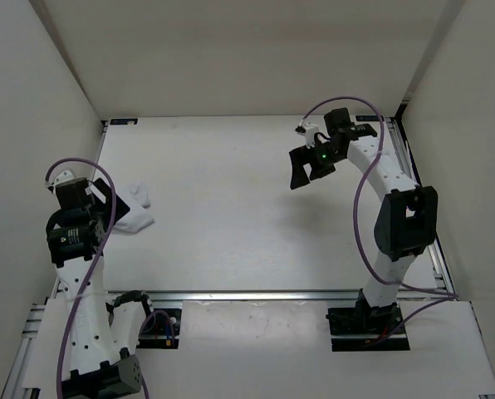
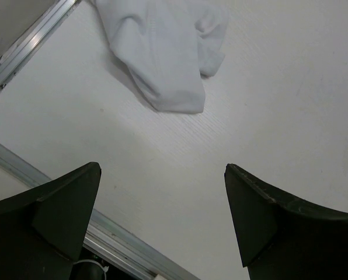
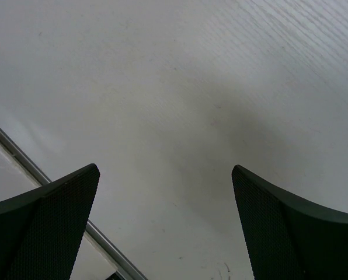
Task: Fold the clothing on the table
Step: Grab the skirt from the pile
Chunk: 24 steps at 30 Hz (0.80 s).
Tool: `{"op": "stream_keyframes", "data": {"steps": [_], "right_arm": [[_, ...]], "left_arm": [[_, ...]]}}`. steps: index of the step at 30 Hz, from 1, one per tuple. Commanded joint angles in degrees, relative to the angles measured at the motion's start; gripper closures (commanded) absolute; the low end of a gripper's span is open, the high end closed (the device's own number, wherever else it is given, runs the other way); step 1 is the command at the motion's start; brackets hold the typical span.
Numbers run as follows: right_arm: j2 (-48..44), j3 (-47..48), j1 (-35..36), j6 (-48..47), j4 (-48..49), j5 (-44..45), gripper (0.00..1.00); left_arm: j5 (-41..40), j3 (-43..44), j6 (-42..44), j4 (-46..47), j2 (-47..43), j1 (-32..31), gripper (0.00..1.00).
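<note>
Left wrist view is taken first, as it is nearest to the work. Two dark fingers (image 2: pixel 57 210) of the left gripper (image 2: pixel 162 169) are seen spread wide apart, and nothing is held between them. A little way ahead of the fingers, the clothing (image 2: pixel 162 58) is found. It is a small white cloth, bunched up in a soft heap with many creases. It is laid close to a metal rail (image 2: pixel 28 44) at the edge of the table (image 2: pixel 279 116), and it is not touched by the fingers.

From the top view, the heap is seen at the left side of the table, just beside the left gripper.

Farther off, the right gripper (image 3: pixel 165 169) is held up over the far right part of the table. Its fingers are spread wide too, and nothing is gripped. Only bare table is seen below it, and it is well apart from the clothing.

No clear fold is seen. The step in hand is judged to be the end: the cloth is left at the side and the arms draw back. For the next move, the left gripper needs to be drawn back, and the cloth left where it lies. The cloth then needs to be pulled toward the middle and spread flat, since a heap cannot be folded well. Thin cloth is likely to slip, so a careful pinch is called for.
</note>
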Motion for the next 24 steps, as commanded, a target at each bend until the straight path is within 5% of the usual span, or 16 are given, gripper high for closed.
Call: {"op": "stream_keyframes", "data": {"steps": [1,9,15,24], "right_arm": [[0.24,3.49,-1.31,-1.32,-0.28,-1.27,0.00],[0.85,2.09,-3.51,-3.60,-1.16,-1.89,0.00],[1.90,3.39,-4.30,-5.18,-1.77,-2.16,0.00],[-0.90,1.56,-9.65,-5.02,-1.42,-7.07,0.01]], "left_arm": [[-0.24,0.41,0.20,5.47,-0.76,-0.17,0.01],[2.15,-13.48,0.04,29.12,-14.47,0.18,0.01],[-8.92,-16.11,-0.31,26.13,-0.43,4.73,0.01],[-8.93,-16.03,-2.96,33.95,15.48,5.20,0.03]]}}
